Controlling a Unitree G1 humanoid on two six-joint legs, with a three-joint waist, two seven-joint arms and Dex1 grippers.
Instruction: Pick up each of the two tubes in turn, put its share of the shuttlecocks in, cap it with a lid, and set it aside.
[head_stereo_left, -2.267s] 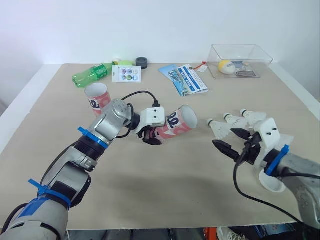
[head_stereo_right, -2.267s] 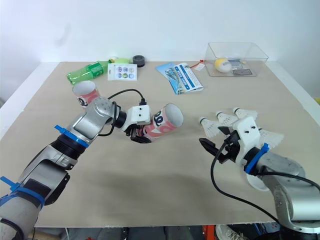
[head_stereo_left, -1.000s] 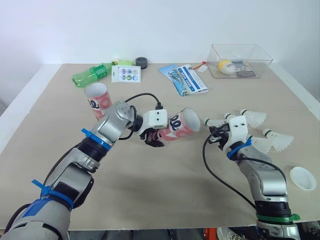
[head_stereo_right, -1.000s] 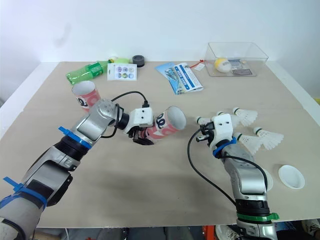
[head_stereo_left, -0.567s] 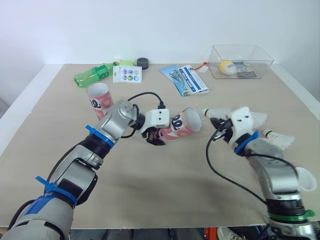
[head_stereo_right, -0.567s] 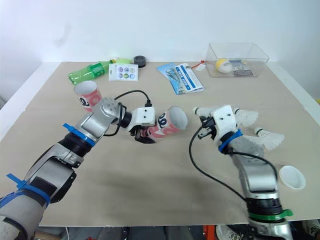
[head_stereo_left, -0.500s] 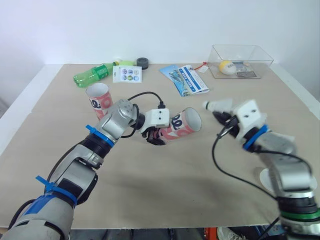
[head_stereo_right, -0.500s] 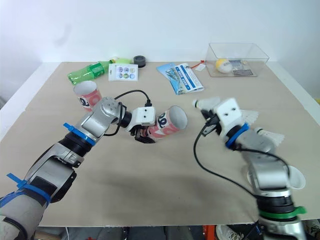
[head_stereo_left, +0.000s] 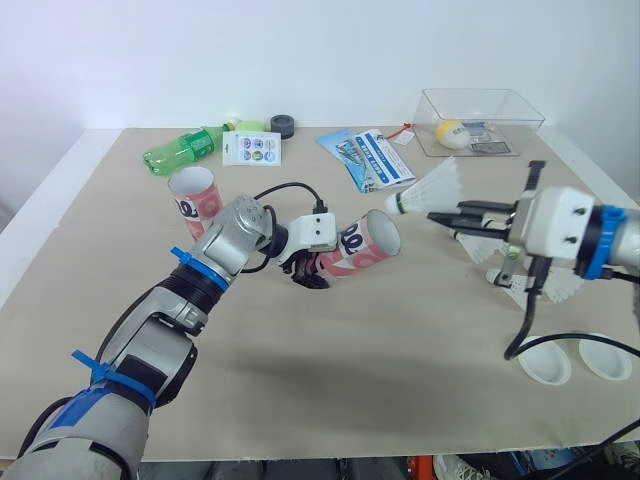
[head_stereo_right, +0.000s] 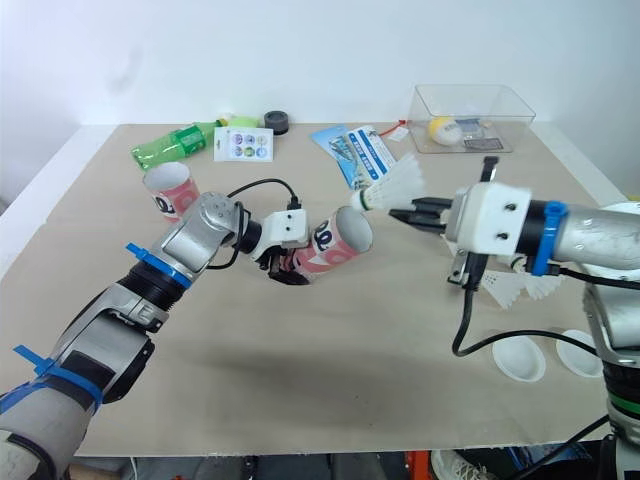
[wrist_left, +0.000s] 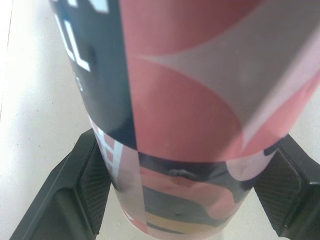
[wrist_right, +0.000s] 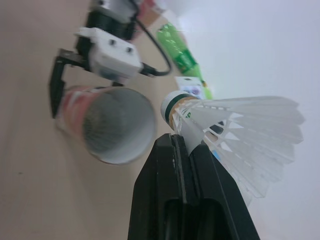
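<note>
Loading step: the left gripper (head_stereo_left: 305, 273) is clamped round a pink-and-black cardboard tube (head_stereo_left: 362, 243), tilted low over the table (head_stereo_left: 300, 400). Its round mouth faces the right gripper (head_stereo_left: 441, 213), which pinches a white feathered shuttlecock (head_stereo_left: 428, 190) — cork nose near the rim. Next, I'd judge, it needs aligning and sliding in nose-first.

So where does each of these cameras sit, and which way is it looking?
Eye views: on the head, facing down over the beige table; both arms show.
Left wrist view: along the left gripper, shut on the pink-and-black cardboard tube.
Right wrist view: along the right gripper, pinching a white feathered shuttlecock, facing the tube's mouth.
Shared: every view shows the tube.
</note>
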